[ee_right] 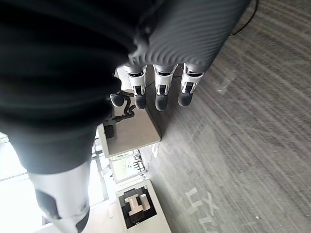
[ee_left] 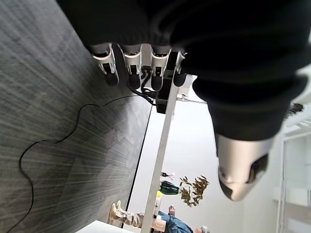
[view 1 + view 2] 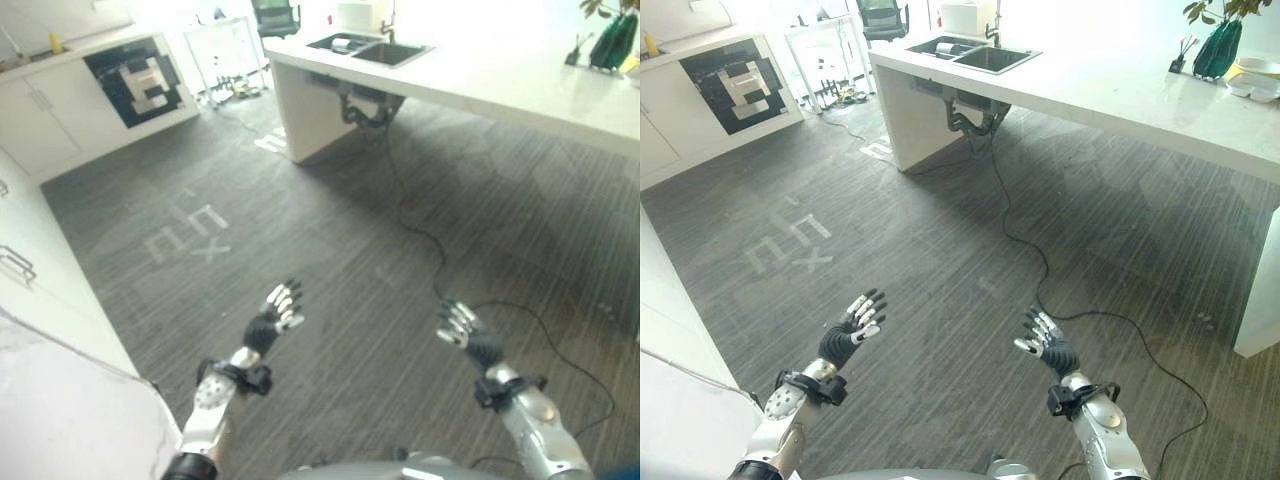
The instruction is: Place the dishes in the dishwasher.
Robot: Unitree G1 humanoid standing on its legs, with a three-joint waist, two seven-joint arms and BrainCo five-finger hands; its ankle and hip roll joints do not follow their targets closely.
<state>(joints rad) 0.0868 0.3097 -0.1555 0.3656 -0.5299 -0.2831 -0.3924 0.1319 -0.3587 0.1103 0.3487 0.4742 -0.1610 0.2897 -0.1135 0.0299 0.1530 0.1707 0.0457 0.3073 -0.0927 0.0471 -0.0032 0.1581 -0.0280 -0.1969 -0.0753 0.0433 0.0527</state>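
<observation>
Task status: not started. Left hand (image 3: pixel 852 332) and right hand (image 3: pixel 1045 343) hover over bare floor (image 3: pixel 940 250), fingers extended, holding nothing. Dishes (image 3: pixel 1252 80) sit on the counter (image 3: pixel 1120 95), far ahead-right of both hands. Dishwasher location cannot be determined.

1. left hand (image 3: pixel 270 322) raised in front, fingers straight and spread, holding nothing.
2. right hand (image 3: pixel 468 334) raised level with it, well apart, fingers relaxed, empty.
3. both forearms angle forward and upward.
</observation>
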